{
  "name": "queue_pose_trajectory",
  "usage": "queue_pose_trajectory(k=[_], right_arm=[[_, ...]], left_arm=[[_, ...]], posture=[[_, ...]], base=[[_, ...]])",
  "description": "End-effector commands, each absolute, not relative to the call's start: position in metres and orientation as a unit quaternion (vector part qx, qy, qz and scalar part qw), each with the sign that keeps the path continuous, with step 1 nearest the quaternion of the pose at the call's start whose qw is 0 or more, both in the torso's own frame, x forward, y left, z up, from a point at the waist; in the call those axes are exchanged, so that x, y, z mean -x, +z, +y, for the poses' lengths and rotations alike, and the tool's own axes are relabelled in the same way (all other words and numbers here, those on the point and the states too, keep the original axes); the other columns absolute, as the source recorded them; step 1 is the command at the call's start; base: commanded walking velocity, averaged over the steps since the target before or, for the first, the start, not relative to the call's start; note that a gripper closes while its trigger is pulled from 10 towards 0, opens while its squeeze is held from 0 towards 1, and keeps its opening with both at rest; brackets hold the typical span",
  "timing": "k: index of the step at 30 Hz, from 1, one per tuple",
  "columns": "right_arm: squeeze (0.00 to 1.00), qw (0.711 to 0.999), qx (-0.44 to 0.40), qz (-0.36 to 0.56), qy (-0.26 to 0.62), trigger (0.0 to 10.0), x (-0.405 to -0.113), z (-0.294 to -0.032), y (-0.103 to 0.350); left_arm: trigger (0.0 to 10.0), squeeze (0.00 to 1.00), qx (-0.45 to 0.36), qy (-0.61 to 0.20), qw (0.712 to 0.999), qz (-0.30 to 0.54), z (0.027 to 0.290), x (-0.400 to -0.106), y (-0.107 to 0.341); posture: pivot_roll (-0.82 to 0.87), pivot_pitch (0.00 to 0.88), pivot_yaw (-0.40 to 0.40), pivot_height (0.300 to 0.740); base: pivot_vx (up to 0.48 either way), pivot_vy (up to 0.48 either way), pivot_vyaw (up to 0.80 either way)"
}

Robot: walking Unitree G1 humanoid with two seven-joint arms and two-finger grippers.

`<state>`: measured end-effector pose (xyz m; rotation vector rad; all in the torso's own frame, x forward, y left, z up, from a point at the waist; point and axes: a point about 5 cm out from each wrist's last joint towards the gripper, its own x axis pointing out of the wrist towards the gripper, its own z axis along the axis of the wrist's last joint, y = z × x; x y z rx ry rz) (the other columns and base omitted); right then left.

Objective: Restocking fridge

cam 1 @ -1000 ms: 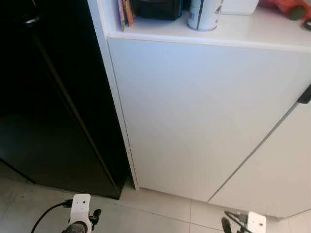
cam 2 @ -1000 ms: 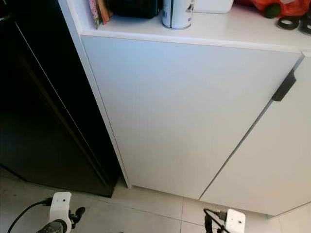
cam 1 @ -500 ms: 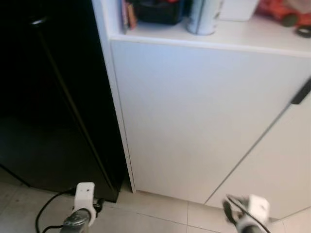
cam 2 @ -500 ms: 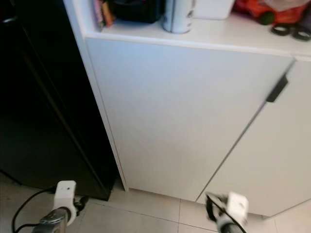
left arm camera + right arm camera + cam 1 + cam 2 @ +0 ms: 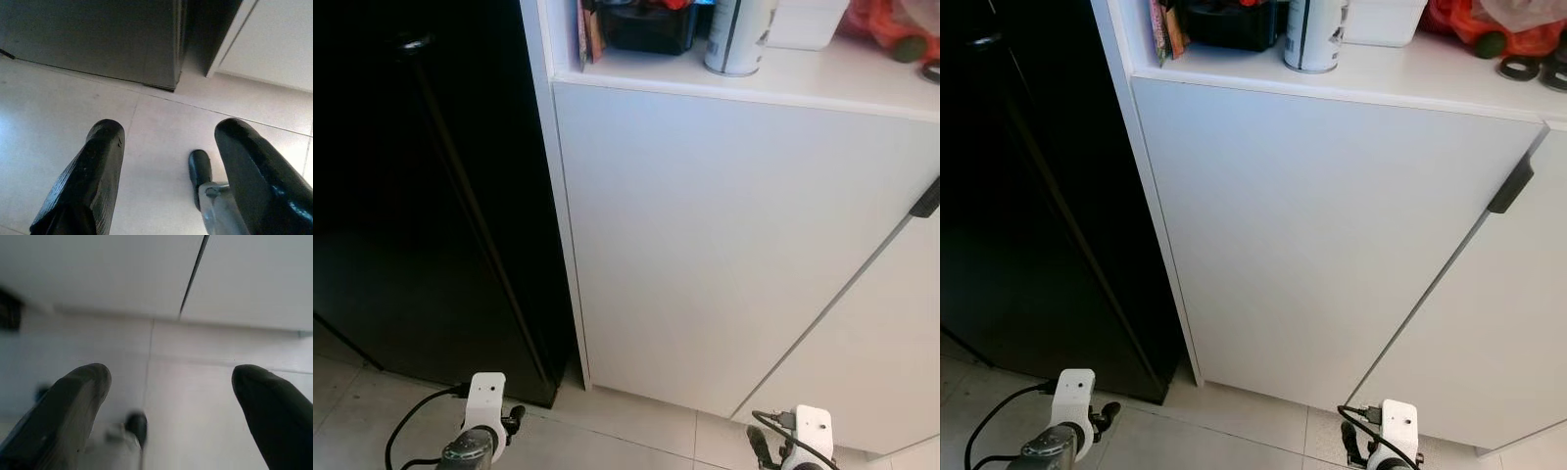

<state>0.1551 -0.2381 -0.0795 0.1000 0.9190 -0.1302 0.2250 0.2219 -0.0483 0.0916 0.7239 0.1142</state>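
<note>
No legible text; print on can (image 5: 1310,34) and packets (image 5: 1165,29) too small to read

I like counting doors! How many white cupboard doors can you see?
2. One wide white door next to the black fridge, and another door to its right, partly cut off. More may be hidden.

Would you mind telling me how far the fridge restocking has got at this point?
Nothing looks done yet. The black fridge is shut, and the can and orange bag sit on the white counter. Nothing is in hand: the left gripper and right gripper hang open and empty above the floor tiles. Left to do: open the fridge, fetch items and load them.
</note>
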Motion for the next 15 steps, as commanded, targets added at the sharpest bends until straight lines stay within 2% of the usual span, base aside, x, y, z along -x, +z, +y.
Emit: queue_pose_trajectory(k=[1, 3, 4, 5, 6, 7, 11, 13, 15], right_arm=[[0.00, 0.896, -0.037, 0.438, -0.065, 10.0, -0.149, -0.243, -0.078], [0.00, 0.925, -0.070, 0.362, -0.087, 10.0, -0.161, -0.248, -0.065], [0.00, 0.925, -0.070, 0.362, -0.087, 10.0, -0.161, -0.248, -0.065], [0.00, 0.957, -0.078, 0.266, -0.090, 10.0, -0.172, -0.253, -0.039], [0.00, 0.957, -0.078, 0.266, -0.090, 10.0, -0.172, -0.253, -0.039], [0.00, 0.970, -0.074, 0.214, -0.083, 10.0, -0.176, -0.255, -0.020], [0.00, 0.978, -0.077, 0.167, -0.097, 10.0, -0.177, -0.259, 0.001], [0.00, 0.976, -0.085, 0.163, -0.116, 10.0, -0.186, -0.244, -0.017], [0.00, 0.978, -0.090, 0.137, -0.133, 10.0, -0.184, -0.238, -0.017]], left_arm=[[10.0, 0.00, -0.052, 0.071, 0.944, 0.317, 0.233, -0.230, -0.038], [10.0, 0.00, -0.052, 0.075, 0.954, 0.287, 0.237, -0.236, -0.029], [10.0, 0.00, -0.052, 0.075, 0.954, 0.287, 0.237, -0.236, -0.029], [10.0, 0.00, -0.060, 0.074, 0.967, 0.237, 0.243, -0.245, -0.011], [10.0, 0.00, -0.060, 0.074, 0.967, 0.237, 0.243, -0.245, -0.011], [10.0, 0.00, -0.068, 0.076, 0.975, 0.198, 0.247, -0.251, 0.005], [10.0, 0.00, -0.071, 0.082, 0.983, 0.146, 0.251, -0.255, 0.029], [10.0, 0.00, -0.074, 0.077, 0.987, 0.118, 0.250, -0.256, 0.042], [10.0, 0.00, -0.088, 0.072, 0.989, 0.096, 0.249, -0.252, 0.053]], posture=[[0.04, 0.066, 0.007, 0.740], [0.04, 0.078, 0.012, 0.740], [0.04, 0.078, 0.012, 0.740], [0.04, 0.090, 0.018, 0.740], [0.04, 0.090, 0.018, 0.740], [0.04, 0.100, 0.021, 0.740], [0.04, 0.109, 0.024, 0.740], [0.04, 0.113, 0.023, 0.740], [0.03, 0.122, 0.021, 0.740]], base=[[0.000, 0.000, 0.00], [0.000, 0.000, 0.00], [0.000, 0.000, 0.00], [0.000, 0.000, 0.00], [0.000, 0.000, 0.00], [0.000, 0.000, 0.00], [0.000, 0.000, 0.00], [0.000, 0.000, 0.00], [0.000, 0.000, 0.00]])
